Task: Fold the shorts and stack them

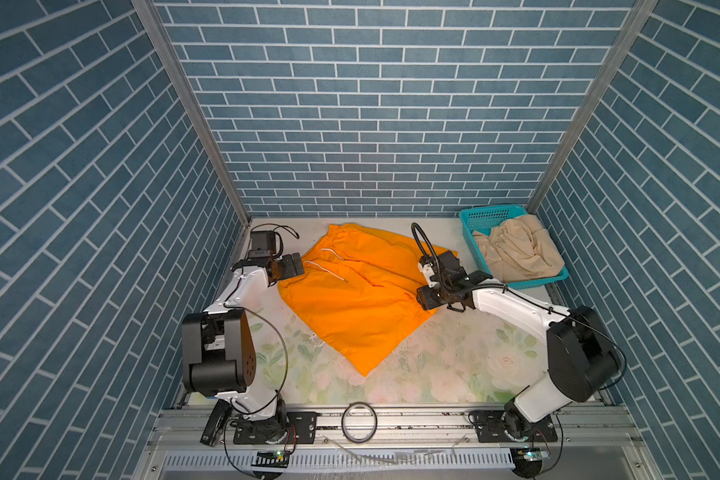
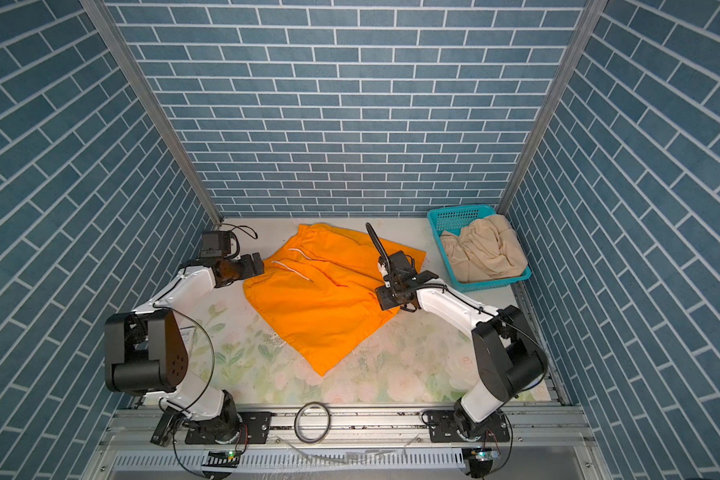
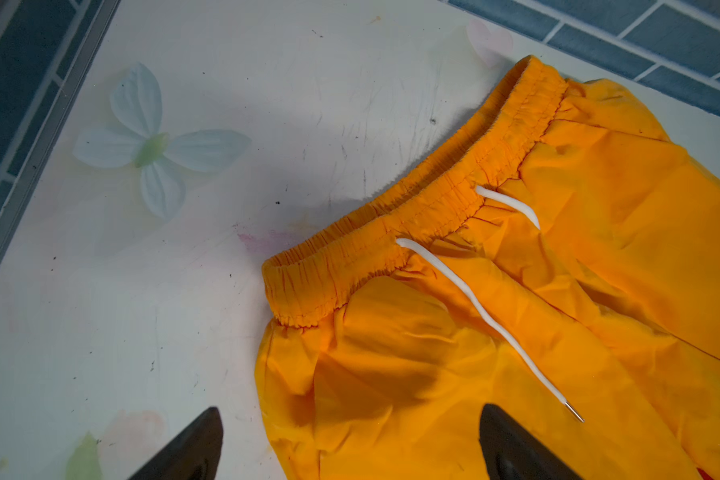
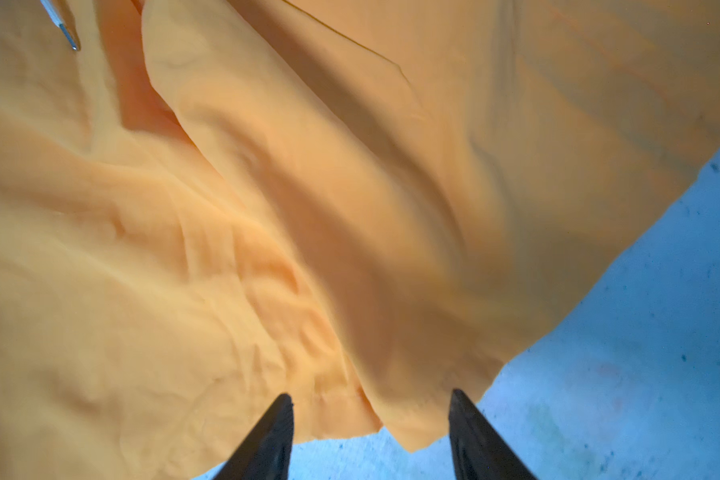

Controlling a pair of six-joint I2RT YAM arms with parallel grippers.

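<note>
The orange shorts (image 1: 358,291) are seen spread flat on the far half of the floral table (image 1: 433,365) in both top views. The elastic waistband (image 3: 391,245) is turned toward the left arm, and the white drawstring (image 3: 474,307) is laid loose across the front. One leg corner is pointed toward the near edge. The left gripper (image 3: 350,409) is held just beside the end of the waistband, its jaws spread wide with nothing grasped; one finger is seen over bare table, the other over orange cloth. The right gripper (image 4: 371,392) is placed at the opposite leg hem, its jaws parted and no cloth pinched, the hem edge lying just beyond the fingertips. The beige shorts (image 1: 516,249) are seen crumpled in the teal basket (image 1: 481,216) in the far right corner, well apart from the orange pair.
</note>
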